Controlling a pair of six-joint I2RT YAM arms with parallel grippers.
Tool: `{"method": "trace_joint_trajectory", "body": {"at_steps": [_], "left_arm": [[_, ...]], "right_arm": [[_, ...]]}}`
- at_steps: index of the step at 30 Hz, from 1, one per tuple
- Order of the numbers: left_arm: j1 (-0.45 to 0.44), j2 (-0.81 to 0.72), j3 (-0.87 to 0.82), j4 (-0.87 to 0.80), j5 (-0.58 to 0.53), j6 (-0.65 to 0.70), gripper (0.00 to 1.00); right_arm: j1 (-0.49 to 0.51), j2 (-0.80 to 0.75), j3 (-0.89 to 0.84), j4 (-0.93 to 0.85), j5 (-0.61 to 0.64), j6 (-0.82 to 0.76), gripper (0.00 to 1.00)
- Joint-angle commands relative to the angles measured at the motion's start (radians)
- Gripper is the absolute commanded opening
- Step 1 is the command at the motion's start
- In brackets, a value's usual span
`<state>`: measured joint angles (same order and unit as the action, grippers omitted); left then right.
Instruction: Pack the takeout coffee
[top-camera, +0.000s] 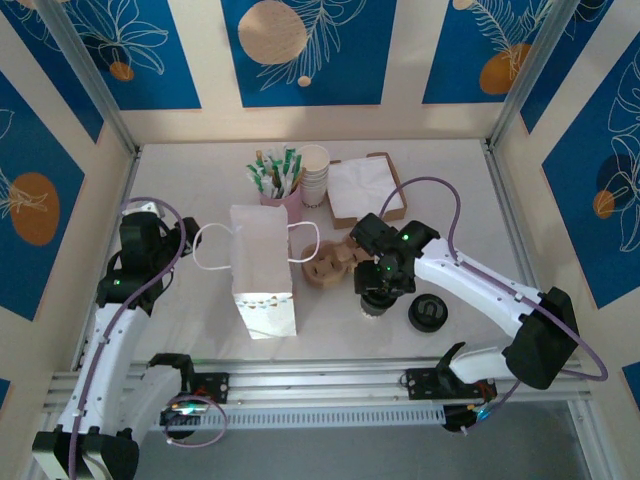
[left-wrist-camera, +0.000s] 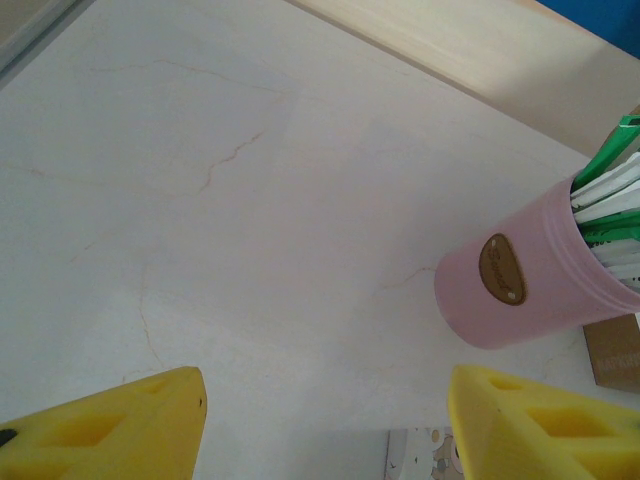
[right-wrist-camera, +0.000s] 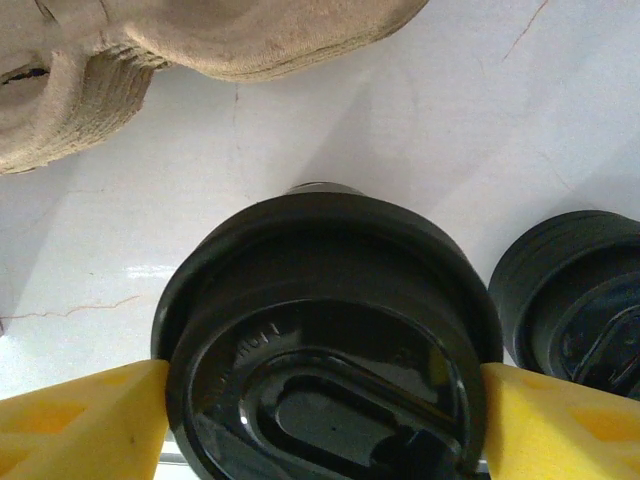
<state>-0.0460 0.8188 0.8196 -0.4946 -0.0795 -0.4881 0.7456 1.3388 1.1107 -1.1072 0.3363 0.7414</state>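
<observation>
The takeout coffee is a cup under a round black lid, standing on the table at front right. My right gripper comes down over it from above, and both yellow fingers touch the lid's rim, one on each side. The cup's paper wall is hidden below the lid. A white paper bag stands upright in the middle with looped handles. My left gripper hangs open over bare table just left of the bag, with nothing between its fingers.
A loose black lid lies right of the coffee. A brown pulp cup carrier sits between bag and coffee. At the back stand a pink holder of straws, stacked white cups and napkins.
</observation>
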Motion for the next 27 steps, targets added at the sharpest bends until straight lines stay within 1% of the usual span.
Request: {"method": "trace_joint_trajectory", "body": {"at_steps": [1, 6, 8, 13, 16, 18, 19, 22, 23, 24, 25, 26, 27], "left_arm": [[0.006, -0.016, -0.011, 0.003, -0.011, 0.003, 0.65], [0.006, -0.015, -0.010, 0.002, -0.014, 0.002, 0.65], [0.006, -0.015, -0.009, 0.002, -0.014, 0.002, 0.65], [0.006, -0.017, -0.010, 0.002, -0.021, -0.001, 0.65], [0.006, -0.019, -0.011, 0.000, -0.034, -0.009, 0.65], [0.006, -0.020, -0.011, 0.001, -0.039, -0.009, 0.66], [0.006, -0.018, -0.010, 0.000, -0.041, -0.009, 0.66], [0.006, -0.017, -0.009, -0.003, -0.040, -0.007, 0.67], [0.005, -0.017, -0.008, -0.003, -0.039, -0.007, 0.67], [0.006, -0.019, -0.008, -0.002, -0.039, -0.006, 0.67], [0.006, -0.021, -0.008, -0.002, -0.038, -0.005, 0.67], [0.005, -0.025, -0.009, -0.001, -0.039, -0.004, 0.67], [0.006, -0.028, -0.011, 0.000, -0.041, -0.003, 0.67]], "right_arm": [[-0.005, 0.006, 0.030, -0.005, -0.019, 0.013, 0.81], [0.004, -0.002, 0.058, -0.008, -0.038, 0.002, 0.85], [0.013, -0.010, 0.076, -0.009, -0.027, -0.016, 0.87], [0.020, -0.034, 0.142, -0.061, 0.078, -0.101, 0.91], [0.031, -0.064, 0.159, -0.074, 0.184, -0.197, 0.91], [0.052, -0.107, 0.142, -0.038, 0.259, -0.303, 0.91], [0.065, -0.128, 0.127, -0.008, 0.262, -0.372, 0.91], [0.141, -0.222, 0.040, 0.110, 0.212, -0.605, 0.91], [0.179, -0.257, -0.006, 0.139, 0.161, -0.710, 0.86], [0.215, -0.288, -0.045, 0.155, 0.093, -0.841, 0.75], [0.239, -0.316, -0.078, 0.154, 0.012, -0.956, 0.70], [0.261, -0.346, -0.108, 0.152, -0.056, -1.071, 0.69], [0.264, -0.372, -0.137, 0.169, -0.059, -1.111, 0.71]]}}
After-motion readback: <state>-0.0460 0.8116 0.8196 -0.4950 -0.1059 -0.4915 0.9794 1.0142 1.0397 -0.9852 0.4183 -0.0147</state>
